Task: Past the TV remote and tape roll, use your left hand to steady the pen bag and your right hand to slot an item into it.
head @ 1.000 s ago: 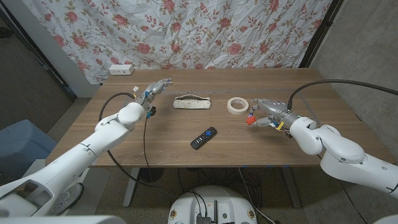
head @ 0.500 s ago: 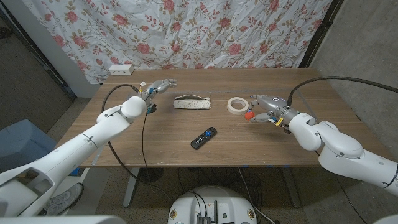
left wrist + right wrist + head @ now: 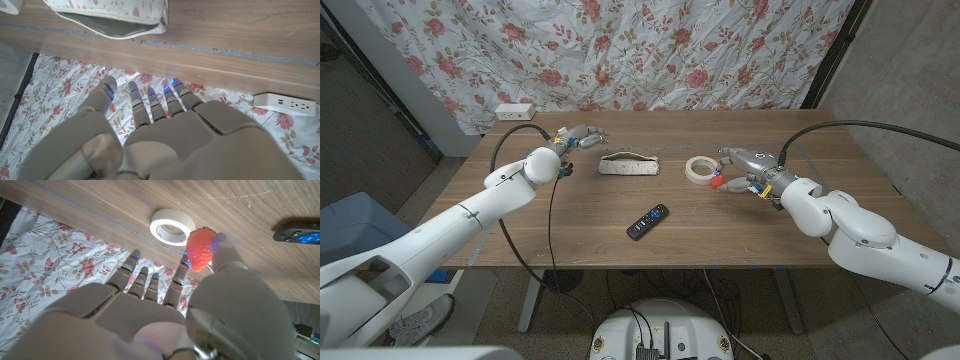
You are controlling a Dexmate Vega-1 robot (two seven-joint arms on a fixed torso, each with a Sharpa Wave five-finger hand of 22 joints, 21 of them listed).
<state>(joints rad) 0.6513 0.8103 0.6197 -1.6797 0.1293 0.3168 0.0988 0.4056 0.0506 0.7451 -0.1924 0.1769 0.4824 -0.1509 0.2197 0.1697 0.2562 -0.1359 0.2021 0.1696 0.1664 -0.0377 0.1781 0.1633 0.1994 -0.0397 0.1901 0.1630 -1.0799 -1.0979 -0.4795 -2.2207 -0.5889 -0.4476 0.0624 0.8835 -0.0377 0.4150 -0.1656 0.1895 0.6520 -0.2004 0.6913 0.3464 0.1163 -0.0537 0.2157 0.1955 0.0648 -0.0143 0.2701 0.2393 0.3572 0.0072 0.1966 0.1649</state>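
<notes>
Left hand [image 3: 582,135] – empty, fingers spread – has neared the pen bag [image 3: 629,164] (mouth unzipped) | right hand [image 3: 738,168] pinches a red item [image 3: 718,183] beside tape roll [image 3: 699,169]; insertion not begun.

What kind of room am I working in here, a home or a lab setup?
Most likely a makeshift lab or test room, not a lived-in home. A floral sheet hangs as a backdrop behind the wooden table, a white power strip lies at the table's far edge, and bare grey walls flank the scene.
</notes>
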